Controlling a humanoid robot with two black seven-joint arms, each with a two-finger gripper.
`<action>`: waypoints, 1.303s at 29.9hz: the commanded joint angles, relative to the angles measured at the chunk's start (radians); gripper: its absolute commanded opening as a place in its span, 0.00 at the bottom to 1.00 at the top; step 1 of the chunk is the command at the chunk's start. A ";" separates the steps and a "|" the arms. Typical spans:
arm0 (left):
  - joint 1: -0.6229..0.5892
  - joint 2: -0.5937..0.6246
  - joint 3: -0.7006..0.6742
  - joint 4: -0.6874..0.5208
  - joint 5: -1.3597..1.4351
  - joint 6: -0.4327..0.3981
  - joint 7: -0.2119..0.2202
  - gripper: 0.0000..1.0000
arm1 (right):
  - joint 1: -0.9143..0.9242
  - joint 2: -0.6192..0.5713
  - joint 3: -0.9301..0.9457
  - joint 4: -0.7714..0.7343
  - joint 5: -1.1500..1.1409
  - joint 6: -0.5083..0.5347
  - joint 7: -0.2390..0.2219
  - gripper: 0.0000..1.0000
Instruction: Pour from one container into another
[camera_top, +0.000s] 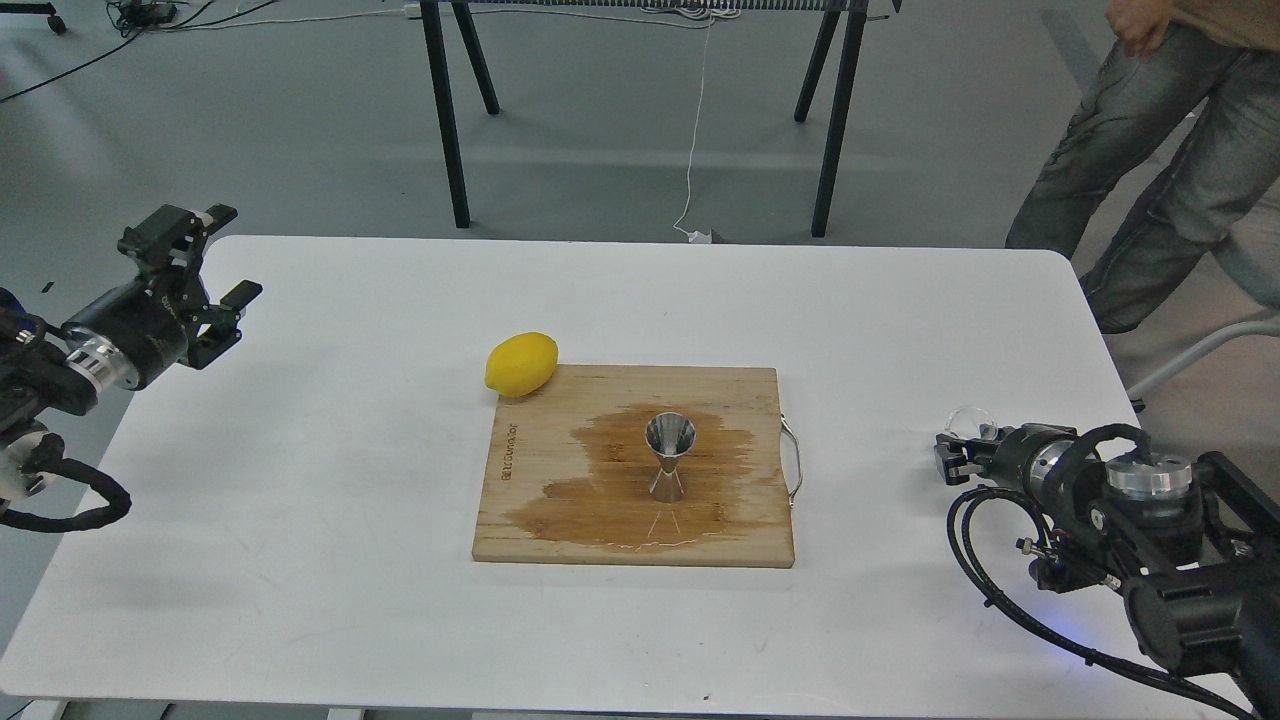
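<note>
A shiny steel jigger (670, 458) stands upright in the middle of a wooden cutting board (540, 520), on a dark wet patch. A small clear glass vessel (972, 421) sits at the tip of my right gripper (958, 452), near the table's right edge; the fingers look closed around it, though most of the glass is hidden behind them. My left gripper (228, 254) hangs over the table's far left corner, its fingers spread wide and holding nothing.
A yellow lemon (521, 363) lies against the board's back left corner. The board has a metal handle (793, 462) on its right side. A person (1150, 150) stands off the table's back right corner. Black trestle legs (445, 110) stand beyond the white table (300, 500).
</note>
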 joint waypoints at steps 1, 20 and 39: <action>0.000 0.003 0.000 0.000 0.000 0.000 0.000 0.98 | 0.001 0.000 0.001 0.000 0.000 0.000 0.003 0.51; 0.002 0.001 0.000 0.000 0.000 0.000 0.000 0.98 | -0.002 -0.002 0.020 -0.001 0.000 0.000 0.003 0.92; 0.002 0.001 0.002 0.000 0.000 0.000 0.000 0.98 | -0.002 -0.002 0.024 0.000 0.002 0.000 0.002 0.98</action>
